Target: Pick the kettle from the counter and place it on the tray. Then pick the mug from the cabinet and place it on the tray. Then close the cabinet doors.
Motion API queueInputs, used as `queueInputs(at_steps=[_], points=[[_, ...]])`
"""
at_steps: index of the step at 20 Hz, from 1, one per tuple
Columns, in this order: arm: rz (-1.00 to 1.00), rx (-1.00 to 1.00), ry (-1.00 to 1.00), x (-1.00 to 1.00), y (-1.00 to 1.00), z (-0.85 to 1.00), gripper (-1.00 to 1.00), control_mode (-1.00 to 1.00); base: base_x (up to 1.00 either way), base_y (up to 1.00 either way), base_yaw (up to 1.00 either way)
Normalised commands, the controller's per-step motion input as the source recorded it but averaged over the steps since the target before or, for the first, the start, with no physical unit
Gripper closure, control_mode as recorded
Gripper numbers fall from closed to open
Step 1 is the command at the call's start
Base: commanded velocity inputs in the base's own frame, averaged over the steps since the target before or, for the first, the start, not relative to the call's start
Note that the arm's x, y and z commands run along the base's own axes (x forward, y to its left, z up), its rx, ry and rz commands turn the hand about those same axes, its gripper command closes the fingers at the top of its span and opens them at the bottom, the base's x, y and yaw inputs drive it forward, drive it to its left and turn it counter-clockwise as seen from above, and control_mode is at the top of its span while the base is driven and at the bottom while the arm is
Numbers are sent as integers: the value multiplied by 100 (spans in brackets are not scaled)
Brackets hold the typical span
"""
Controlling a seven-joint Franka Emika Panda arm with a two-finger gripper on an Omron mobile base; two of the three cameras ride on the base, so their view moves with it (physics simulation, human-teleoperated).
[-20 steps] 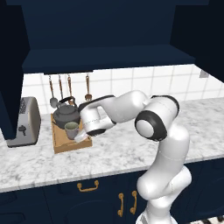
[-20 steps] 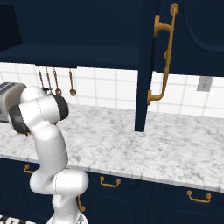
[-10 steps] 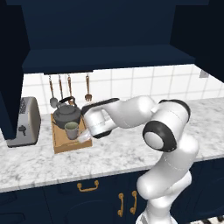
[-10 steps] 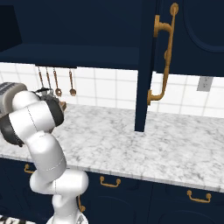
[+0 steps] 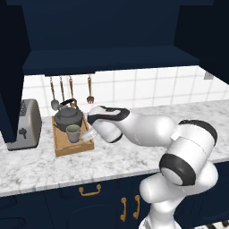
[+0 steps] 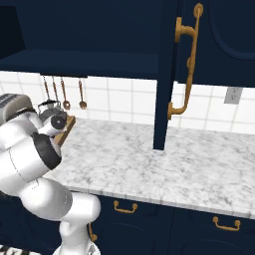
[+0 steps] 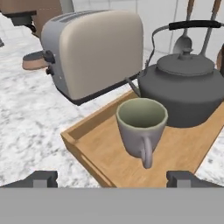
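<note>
2 things sit on the tray [image 7: 94, 151]: kettle [image 7: 186, 89] at back, mug [image 7: 141, 124] upright in front, apart. Gripper [image 7: 113, 178] released, jaws wide, hanging just beside mug w/o touching. Cabinet door [image 6: 196, 42] open.

In the hand view the tray [image 7: 103, 151] runs off the right and bottom edges, and the kettle [image 7: 186, 89] hides its far rim. The toaster [image 7: 94, 50] covers the counter [image 7: 26, 113] behind it. In the right base view the arm hides most of the tray [image 6: 66, 130] and kettle [image 6: 48, 110].
</note>
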Motion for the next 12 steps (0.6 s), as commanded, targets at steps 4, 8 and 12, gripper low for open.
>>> queueInputs(at_steps=[4, 8, 12], points=[[0, 0, 5, -22, -18, 79, -100, -100, 0, 0, 0], [-6, 5, 13, -35, -20, 73, -100, -100, 0, 0, 0], [-16, 8, 6, -39, -25, 50, -100, -100, 0, 0, 0]])
